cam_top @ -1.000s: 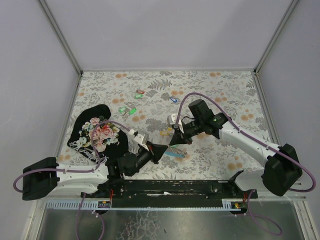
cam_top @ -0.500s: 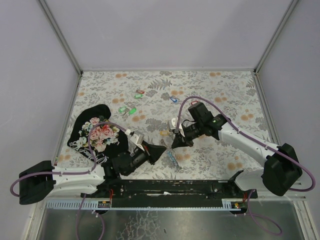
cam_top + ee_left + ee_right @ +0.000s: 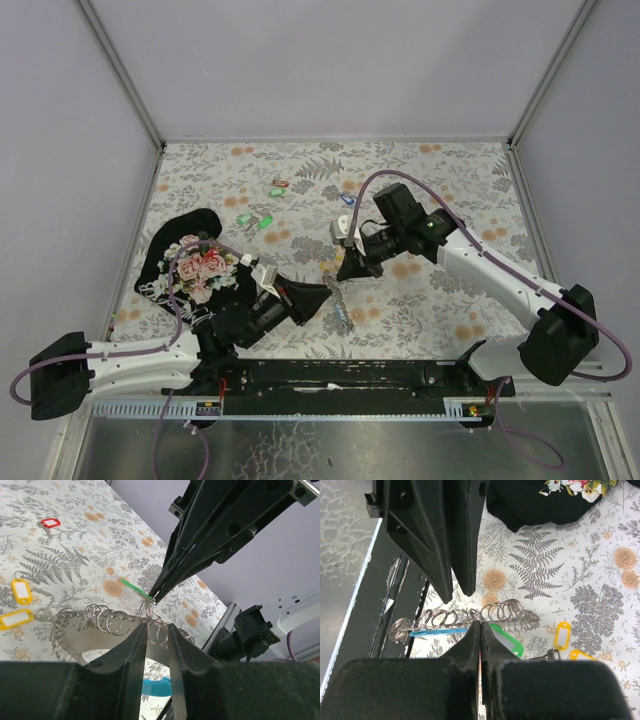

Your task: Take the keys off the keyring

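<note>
1. Left gripper was slightly open just off the keyring strap, not holding it.
2. Right gripper was pinched shut on the green key tag beside the strap's rings, likely to pull it free.

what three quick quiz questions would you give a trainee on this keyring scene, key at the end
1. True or false: the left gripper is open and clear of the keyring.
2. Which tag is at the right gripper's shut tips? A red, B green, C yellow.
3. How many yellow tags show in the left wrist view?
Key: 1 true, it is slightly open just off the keyring. 2 B, the green key tag. 3 two.
</note>
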Tool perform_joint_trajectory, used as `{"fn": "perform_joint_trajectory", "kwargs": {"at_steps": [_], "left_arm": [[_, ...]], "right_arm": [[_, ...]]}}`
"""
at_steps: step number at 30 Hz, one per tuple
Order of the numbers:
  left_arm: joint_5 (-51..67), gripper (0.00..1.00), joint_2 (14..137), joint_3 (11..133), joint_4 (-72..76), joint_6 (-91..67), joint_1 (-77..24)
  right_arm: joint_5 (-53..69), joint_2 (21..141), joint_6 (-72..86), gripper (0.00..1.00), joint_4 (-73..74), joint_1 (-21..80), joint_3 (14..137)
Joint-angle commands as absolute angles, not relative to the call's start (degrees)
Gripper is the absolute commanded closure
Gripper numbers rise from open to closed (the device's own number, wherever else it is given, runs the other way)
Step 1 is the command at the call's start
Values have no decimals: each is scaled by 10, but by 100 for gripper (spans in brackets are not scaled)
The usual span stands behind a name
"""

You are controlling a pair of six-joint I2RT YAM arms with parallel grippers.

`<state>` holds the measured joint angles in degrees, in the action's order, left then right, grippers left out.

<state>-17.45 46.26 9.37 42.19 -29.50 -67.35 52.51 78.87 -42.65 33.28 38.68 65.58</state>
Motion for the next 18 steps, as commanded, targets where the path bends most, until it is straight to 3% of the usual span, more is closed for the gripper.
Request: {"fn": "perform_joint_trajectory", "kwargs": {"at_steps": [1, 10, 18], "left_arm": [[-161, 77, 452, 117, 417, -282, -661], [-162, 76, 451, 106, 455, -194, -648], [-93, 76, 465, 99, 509, -96, -638]], "right_arm": [[528, 797, -388, 100, 350, 392, 712], [513, 801, -357, 100, 352, 392, 746], [542, 796, -377, 100, 361, 392, 746]]}}
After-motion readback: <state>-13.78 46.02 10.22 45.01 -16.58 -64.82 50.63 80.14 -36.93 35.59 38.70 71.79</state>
